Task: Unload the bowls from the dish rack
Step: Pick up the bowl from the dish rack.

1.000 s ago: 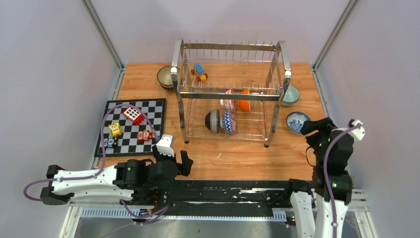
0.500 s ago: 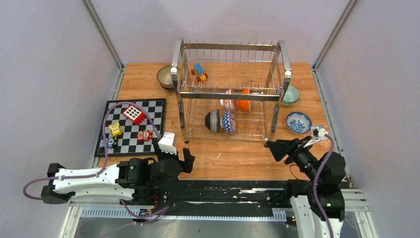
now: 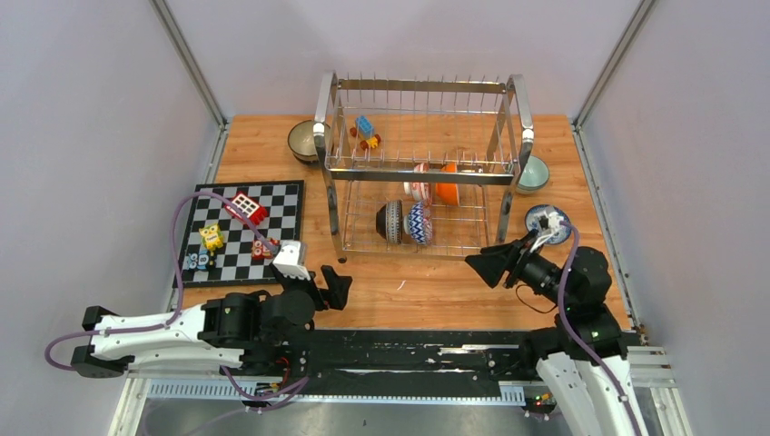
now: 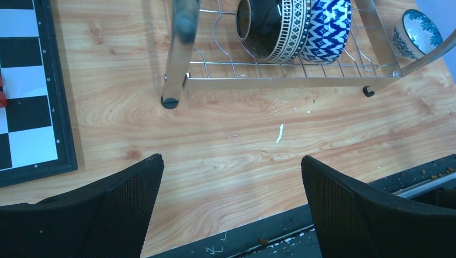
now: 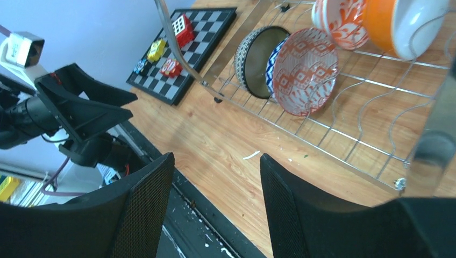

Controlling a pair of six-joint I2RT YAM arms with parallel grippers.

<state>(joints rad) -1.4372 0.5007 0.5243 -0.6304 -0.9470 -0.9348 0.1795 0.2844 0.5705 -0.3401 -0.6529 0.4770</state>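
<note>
At least four bowls point(image 3: 418, 222) stood on edge in the dish rack point(image 3: 422, 86) by the worktop's point(image 3: 436, 291) far edge. A brown bowl point(image 3: 302, 141), mint bowl point(image 3: 534, 173) and blue-patterned bowl point(image 3: 538, 218) were already out. The left jaws and right jaws gaped, empty.

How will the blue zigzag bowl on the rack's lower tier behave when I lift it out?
Likely rigid and breakable: the blue zigzag bowl looks glazed ceramic, so probably slick. It stands on edge, touching the dark striped bowl; freed, it may roll or topple.
</note>
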